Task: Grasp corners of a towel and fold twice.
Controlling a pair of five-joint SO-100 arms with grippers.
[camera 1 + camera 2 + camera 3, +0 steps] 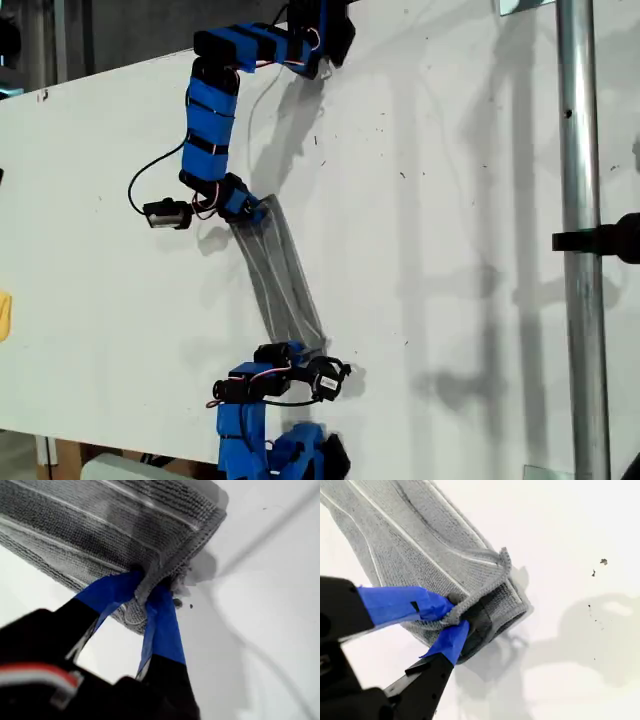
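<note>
Now towel [280, 275] between both tools.

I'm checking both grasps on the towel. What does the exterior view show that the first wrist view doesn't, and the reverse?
Only the exterior view shows the whole towel stretched as a narrow band between two arms, and a metal pole at that view's right. Only the first wrist view shows my first end effector pinching a folded corner, with the layered edges visible. Both show the grey striped towel over the white table.
</note>
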